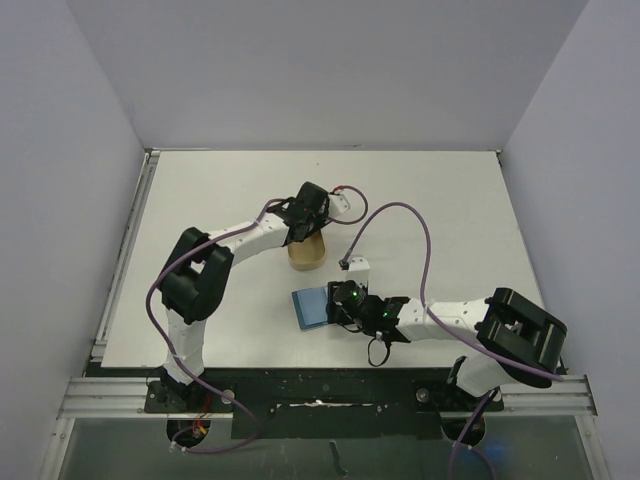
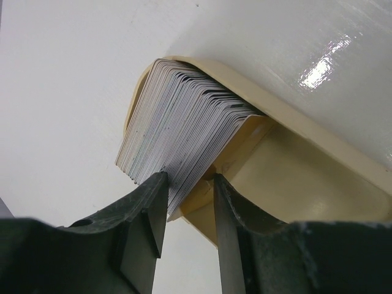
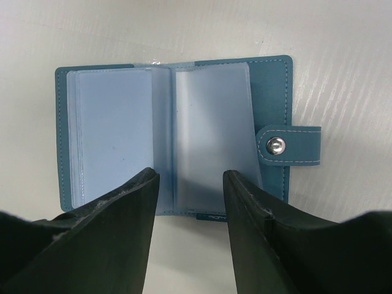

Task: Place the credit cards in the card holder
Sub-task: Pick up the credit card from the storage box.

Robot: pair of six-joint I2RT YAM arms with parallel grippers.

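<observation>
The credit cards [image 2: 184, 116] stand on edge as a thick grey-white stack in a tan oblong tray [image 2: 294, 177]. My left gripper [image 2: 188, 179] reaches down at the stack's near end, now closing. Its left finger touches the stack, its right finger sits by the tray's inner wall, and a few card edges lie between them. The card holder [image 3: 202, 110] lies flat and opened on the table, teal outside with pale blue pockets and its snap tab [image 3: 277, 145] to the right. My right gripper [image 3: 190, 174] hovers open over its near edge, holding nothing.
From above, the tray [image 1: 307, 255] sits mid-table under the left gripper [image 1: 305, 232], just behind the card holder [image 1: 312, 307]. The right gripper [image 1: 338, 303] is at the holder's right side. Purple cables loop over both arms. Grey walls enclose the white table.
</observation>
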